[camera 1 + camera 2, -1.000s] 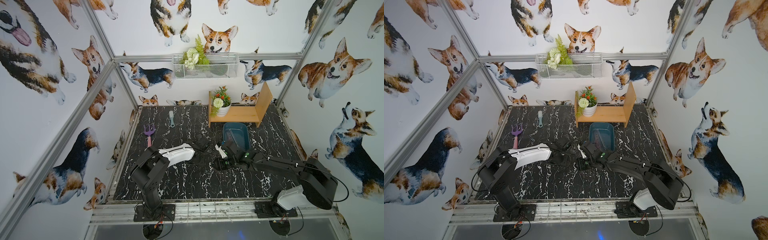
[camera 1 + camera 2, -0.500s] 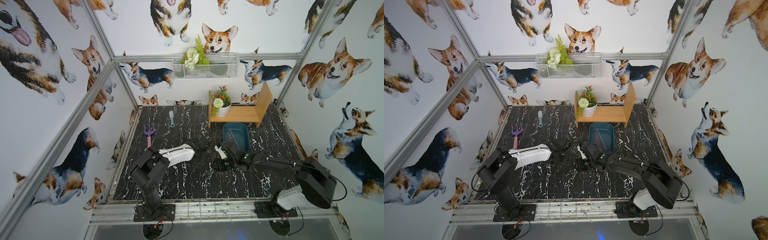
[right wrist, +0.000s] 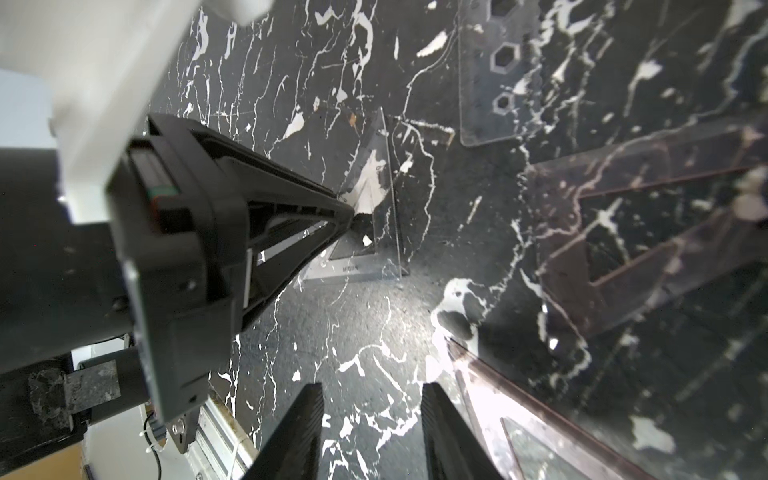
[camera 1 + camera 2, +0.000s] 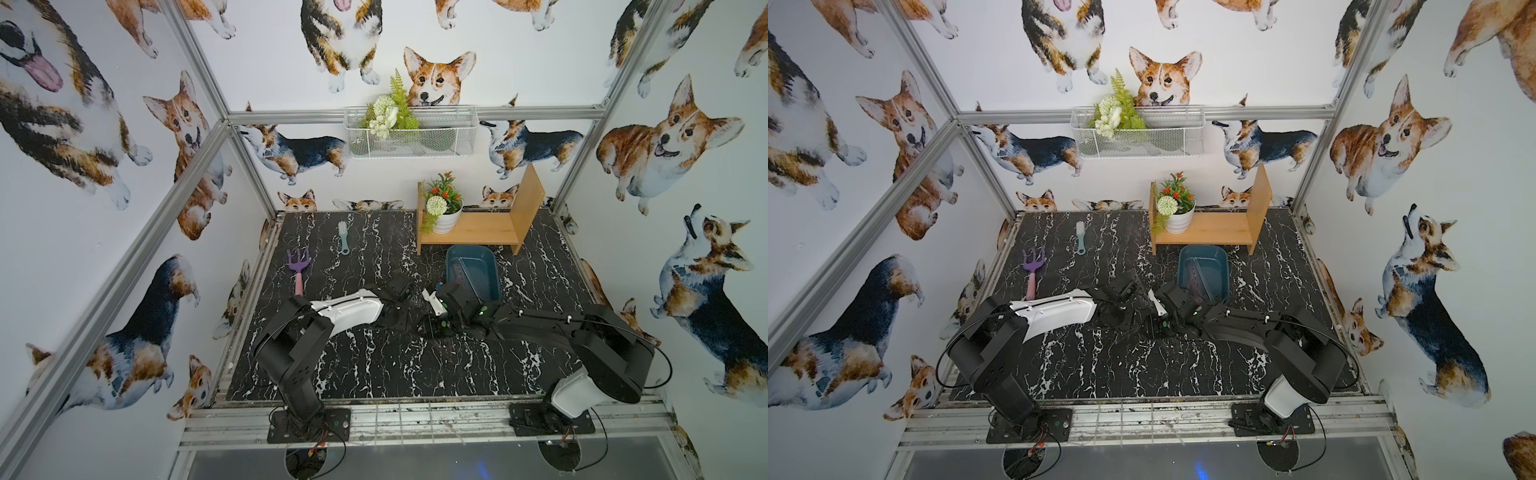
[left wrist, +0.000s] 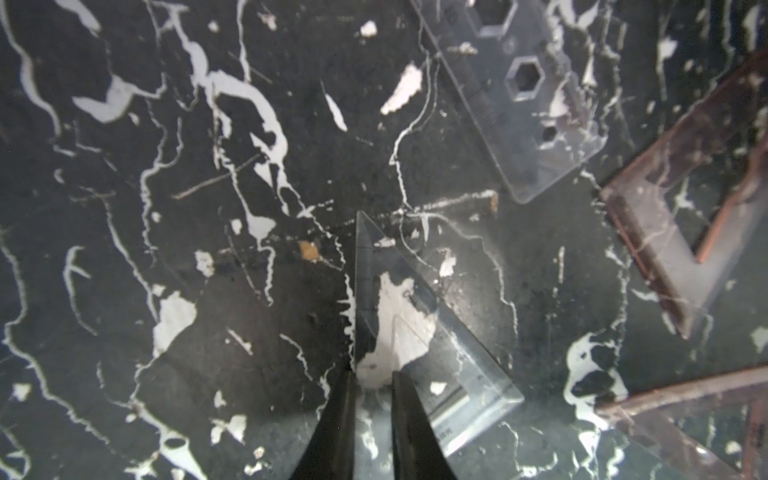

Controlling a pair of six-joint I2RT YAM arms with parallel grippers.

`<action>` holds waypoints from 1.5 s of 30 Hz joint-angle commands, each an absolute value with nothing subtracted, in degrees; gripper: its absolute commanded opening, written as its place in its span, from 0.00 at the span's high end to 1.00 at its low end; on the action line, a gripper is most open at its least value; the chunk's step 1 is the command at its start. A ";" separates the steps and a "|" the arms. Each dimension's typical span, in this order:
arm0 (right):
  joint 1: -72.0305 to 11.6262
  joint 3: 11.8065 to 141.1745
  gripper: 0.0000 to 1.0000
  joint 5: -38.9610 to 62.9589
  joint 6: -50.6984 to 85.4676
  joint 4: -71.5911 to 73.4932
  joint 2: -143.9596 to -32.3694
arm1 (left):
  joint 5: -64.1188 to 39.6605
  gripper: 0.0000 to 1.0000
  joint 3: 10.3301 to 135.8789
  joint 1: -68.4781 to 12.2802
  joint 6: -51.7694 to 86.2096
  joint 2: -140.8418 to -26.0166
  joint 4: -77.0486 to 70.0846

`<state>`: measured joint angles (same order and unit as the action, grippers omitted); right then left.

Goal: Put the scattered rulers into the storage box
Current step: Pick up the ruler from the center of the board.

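A clear triangular set square [image 5: 415, 316] stands tilted up off the black marble table, one edge pinched between the narrow jaws of my left gripper [image 5: 372, 376]. The right wrist view shows that same grip on the set square [image 3: 380, 195] by the left gripper [image 3: 351, 214]. My right gripper [image 3: 372, 388] hangs open and empty over bare table, with a purple-tinted set square [image 3: 519, 399] beside one finger. A clear straight ruler with hexagon holes [image 5: 528, 104] and another purple-tinted set square [image 5: 681, 216] lie flat close by. The teal storage box [image 4: 494, 270] sits just behind the arms with rulers inside.
A purple-and-pink toy fork [image 4: 298, 268] and a pale blue brush [image 4: 343, 237] lie at the back left. A wooden shelf [image 4: 486, 232] with a potted plant [image 4: 444, 218] stands behind the box. A wire basket [image 4: 409, 135] hangs on the back wall.
The left jaws have drawn together onto the clear set square. The right jaws have narrowed a little. Both arms stay close together at mid-table.
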<state>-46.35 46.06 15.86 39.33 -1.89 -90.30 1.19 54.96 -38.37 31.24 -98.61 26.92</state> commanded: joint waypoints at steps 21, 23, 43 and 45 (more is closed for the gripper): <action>-46.15 47.53 0.57 18.48 45.78 13.47 -102.51 | -3.03 0.83 51.59 -36.91 30.33 -98.66 26.28; -46.14 47.81 0.58 18.81 46.22 14.05 -103.07 | -3.20 0.83 51.59 -36.88 30.41 -98.70 26.20; -45.69 46.03 1.00 22.37 50.43 20.73 -103.72 | -0.93 0.76 53.86 -36.72 30.91 -95.61 29.19; -45.55 45.43 1.00 22.66 50.96 21.53 -103.24 | -0.15 0.71 54.43 -36.56 30.92 -95.36 30.10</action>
<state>-45.74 46.09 21.28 49.41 18.72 -103.57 -1.48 53.65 -36.71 30.68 -95.79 27.53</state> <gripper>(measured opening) 0.072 0.267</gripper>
